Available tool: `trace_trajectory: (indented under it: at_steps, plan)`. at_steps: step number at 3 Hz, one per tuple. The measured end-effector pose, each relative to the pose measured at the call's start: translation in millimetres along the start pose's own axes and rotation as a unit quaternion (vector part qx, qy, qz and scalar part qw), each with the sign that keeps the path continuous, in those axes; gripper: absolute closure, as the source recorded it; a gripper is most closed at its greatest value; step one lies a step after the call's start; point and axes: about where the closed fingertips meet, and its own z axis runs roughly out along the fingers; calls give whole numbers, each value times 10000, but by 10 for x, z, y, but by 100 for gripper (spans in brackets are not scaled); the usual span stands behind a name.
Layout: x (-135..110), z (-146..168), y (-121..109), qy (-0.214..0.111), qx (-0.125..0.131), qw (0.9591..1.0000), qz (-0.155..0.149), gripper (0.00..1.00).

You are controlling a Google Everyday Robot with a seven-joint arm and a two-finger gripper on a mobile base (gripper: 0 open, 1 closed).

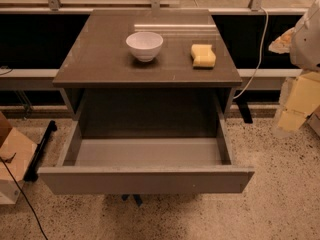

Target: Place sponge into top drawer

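Table (97, 59): brown-grey top, carrying two things.
Sponge (203, 55): pale yellow, lying flat on the table's right side, near the right edge, untouched.
White bowl (144, 45): upright on the table near its middle, left of the sponge and apart from it.
Top drawer (145, 180): pulled out from under the table's front edge, its grey inside showing, nothing in it.
End effector (296, 106): off the table's right side, above the level of its top, well apart from the sponge.
End effector state: cannot tell whether wide or narrow; it holds nothing that shows.
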Motion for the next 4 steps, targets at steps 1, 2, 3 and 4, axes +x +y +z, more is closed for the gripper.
trace_trajectory:
  at_steps: [1, 2, 3, 4]
  plan:
    - [-33, -7, -4, -72, 73, 9999, -10, 0]
    - [-233, 237, -64, -423, 186, 9989, 92, 0]
    - [-361, 394, -204, -638, 289, 9974, 178, 0]
    - [-440, 536, -470, -868, 386, 9950, 317, 0]
